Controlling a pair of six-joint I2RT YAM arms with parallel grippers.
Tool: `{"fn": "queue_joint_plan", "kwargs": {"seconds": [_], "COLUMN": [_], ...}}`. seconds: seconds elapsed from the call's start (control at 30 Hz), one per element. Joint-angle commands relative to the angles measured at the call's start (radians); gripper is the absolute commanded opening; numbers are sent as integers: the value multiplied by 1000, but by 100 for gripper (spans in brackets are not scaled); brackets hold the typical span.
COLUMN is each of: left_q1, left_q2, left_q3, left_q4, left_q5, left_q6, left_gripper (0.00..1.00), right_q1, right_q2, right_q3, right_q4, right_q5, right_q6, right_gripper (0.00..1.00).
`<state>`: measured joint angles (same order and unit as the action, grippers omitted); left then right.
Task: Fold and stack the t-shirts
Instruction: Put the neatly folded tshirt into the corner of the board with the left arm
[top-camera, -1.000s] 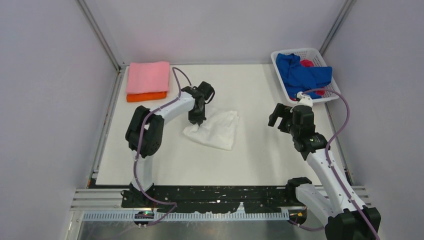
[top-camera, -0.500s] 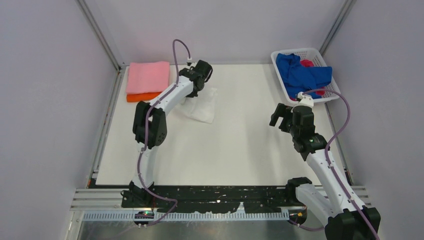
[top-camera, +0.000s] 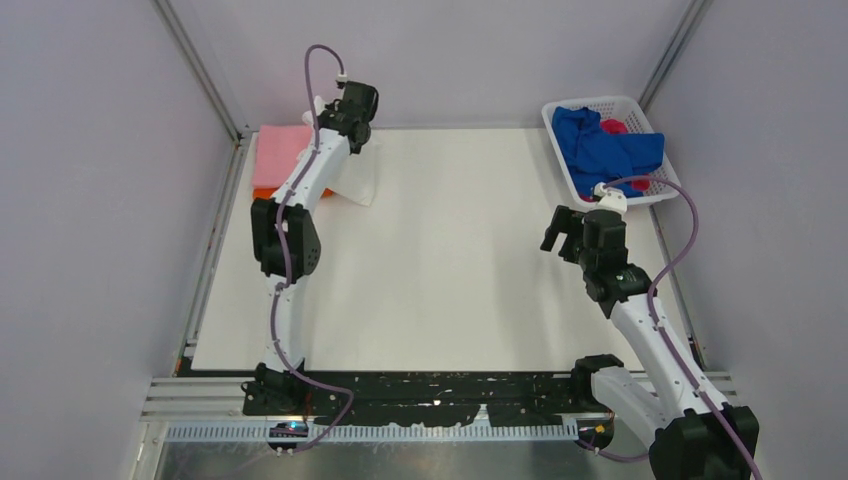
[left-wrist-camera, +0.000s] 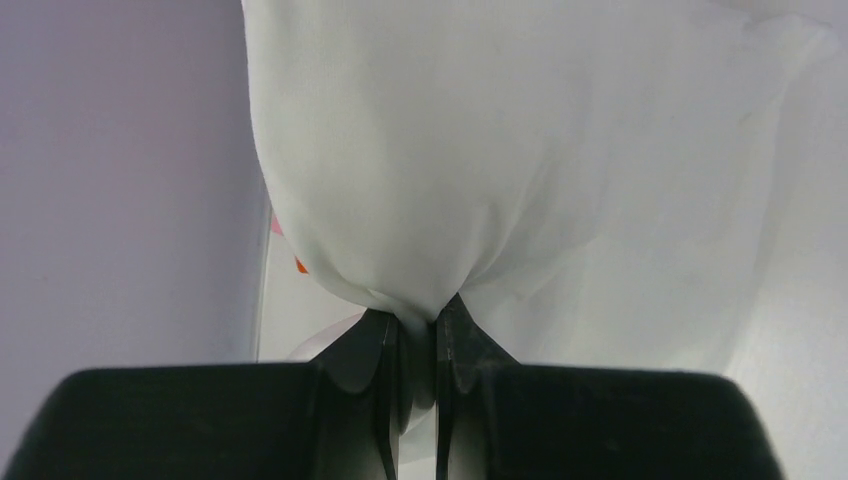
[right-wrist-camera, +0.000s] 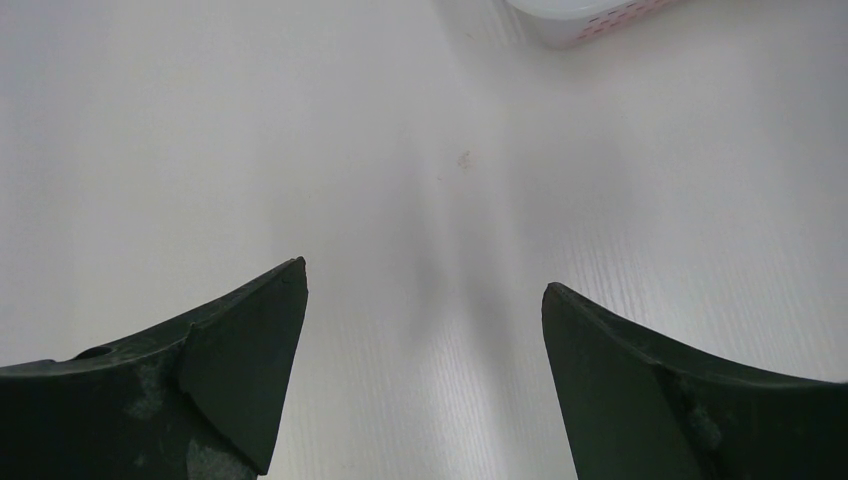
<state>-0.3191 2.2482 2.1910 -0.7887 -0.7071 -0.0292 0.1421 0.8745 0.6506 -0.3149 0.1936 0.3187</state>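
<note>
Tabletop (top-camera: 450, 280) is where the work splits into two ends: a finished pile at the far-left corner and a supply at the far-right corner. At the right, the white lattice basket (top-camera: 590, 101) holds a crumpled blue shirt (top-camera: 605, 150) with a red one (top-camera: 615, 126) showing beneath it. Neither is folded, so by my reading at least two shirts remain to be done. At the left, the pink shirt (top-camera: 278, 150) lies folded on top of the orange shirt (top-camera: 262, 189), so those two look finished.

The white shirt (left-wrist-camera: 500, 150) hangs as a folded bundle beside that pile, its lower edge on or just above the table; I cannot tell which. It is folded but not yet laid on the stack, so the step in hand looks like placing it on the pink one.

The left gripper (left-wrist-camera: 412, 320) is pinched tight on a gathered edge of the white shirt, with cloth bunched between its jaws. The right gripper (right-wrist-camera: 420, 290) hovers over bare table near the basket, its jaws wide apart and holding nothing.
</note>
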Motion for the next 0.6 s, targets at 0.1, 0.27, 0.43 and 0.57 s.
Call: {"fn": "queue_joint_plan", "kwargs": {"seconds": [0.1,0.27,0.43,0.57], "left_q1": [45,49,49,49], "left_q2": [-11,-59,-110,-149], "left_q3": [141,140,142,139], "left_q4": [120,139,142,135], "left_q5": [-53,-40,-23,-10], "left_q6": [164,198,204,192], "left_gripper": [0,0,0,0], "right_q1": [-4,-5,-4,-5], "right_q2": [19,20,21,11], "right_q3": [12,9,10,7], "right_q4": [38,36,34,34], "right_q5": [35,36,25,27], "right_q6": [-15,-15,-14,-13], "right_gripper": [95,95,95,95]}}
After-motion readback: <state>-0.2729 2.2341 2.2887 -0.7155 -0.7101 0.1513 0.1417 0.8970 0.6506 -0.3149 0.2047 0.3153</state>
